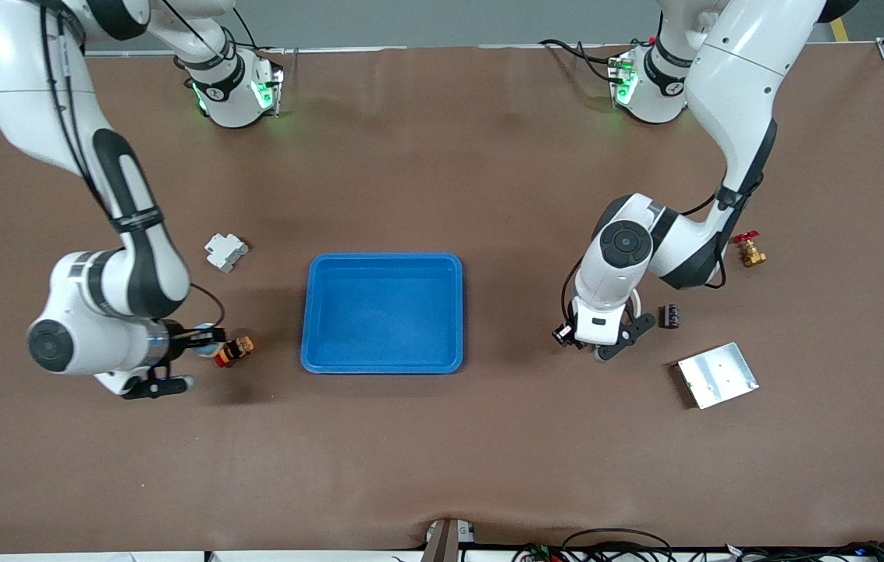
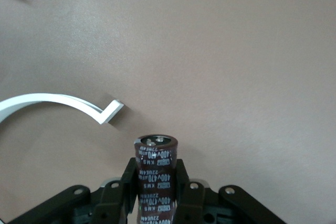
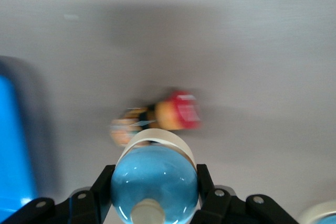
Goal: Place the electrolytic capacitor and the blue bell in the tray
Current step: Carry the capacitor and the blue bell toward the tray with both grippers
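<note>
The dark brown electrolytic capacitor [image 2: 155,153], printed with white lettering, stands up between the fingers of my left gripper [image 2: 155,167], which is shut on it. That gripper [image 1: 602,348] points down at the table between the tray and the silver plate, and its hand hides most of the capacitor in the front view. My right gripper [image 3: 154,174] is shut on the blue bell [image 3: 154,182], a glossy blue dome with a white rim. In the front view the bell [image 1: 206,331] and the right gripper [image 1: 204,339] are beside the blue tray [image 1: 383,258], toward the right arm's end.
A red-and-orange part [image 1: 232,351] [image 3: 170,113] lies just past the bell toward the tray [image 3: 13,145]. A white plastic block [image 1: 225,251], a small dark cylinder [image 1: 669,315], a brass valve [image 1: 750,251] and a silver plate [image 1: 716,375] lie on the table. A white curved strip [image 2: 58,100] shows.
</note>
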